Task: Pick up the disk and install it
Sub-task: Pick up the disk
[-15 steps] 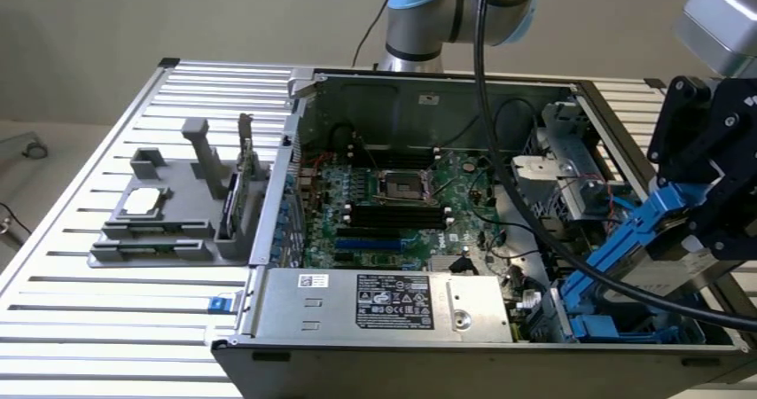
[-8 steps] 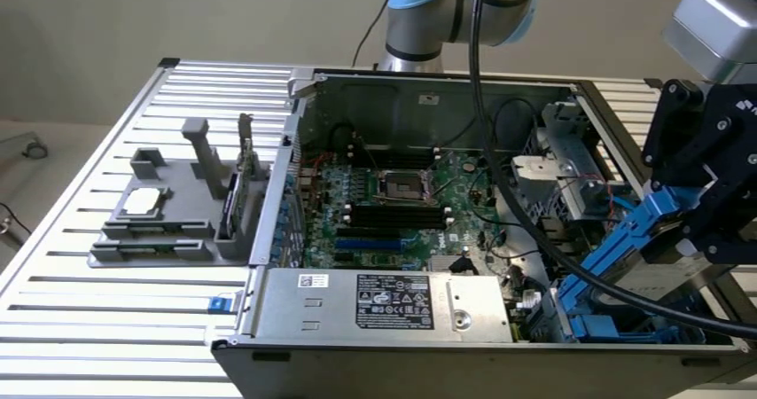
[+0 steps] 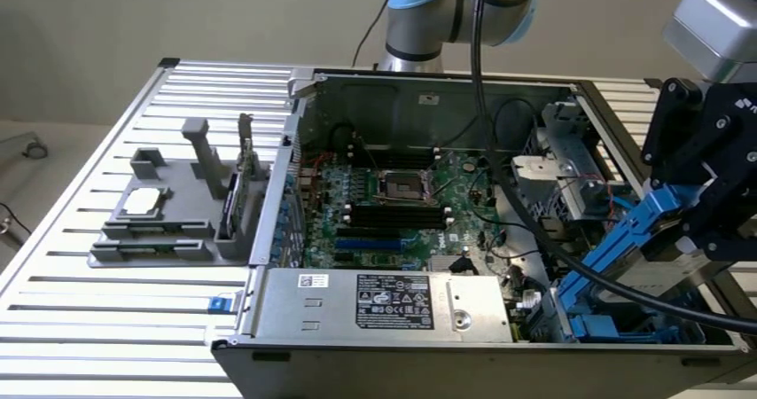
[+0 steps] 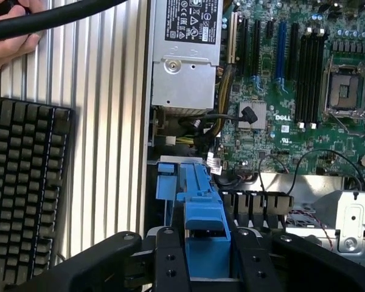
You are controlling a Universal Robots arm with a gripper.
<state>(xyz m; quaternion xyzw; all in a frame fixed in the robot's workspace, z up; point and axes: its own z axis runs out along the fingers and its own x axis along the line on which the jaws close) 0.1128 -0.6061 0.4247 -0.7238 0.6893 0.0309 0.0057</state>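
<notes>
Slatted metal surface (image 3: 71,266) carries the open computer case (image 3: 473,372). Power supply (image 3: 378,301) sits along the case's front wall, motherboard (image 3: 391,195) on the case floor. Disk (image 3: 615,244), in its blue carrier, hangs tilted over the case's front corner beside the power supply, clamped between the jaws.

Whole setup sits on a counter (image 3: 95,328) made of ribbed silver aluminium slats, long grooves running across the top. Behind it there's a grey robot arm with light-blue caps in front of a plain off-white wall (image 3: 177,18). Past the counter's edge on the exterior view's left you get a strip of pale floor (image 3: 24,182) with a small dark ring-shaped thing (image 3: 35,148) lying on it, can't tell what it is. Lighting is soft and even overall, with bright white glare on the nearest slats.
</notes>
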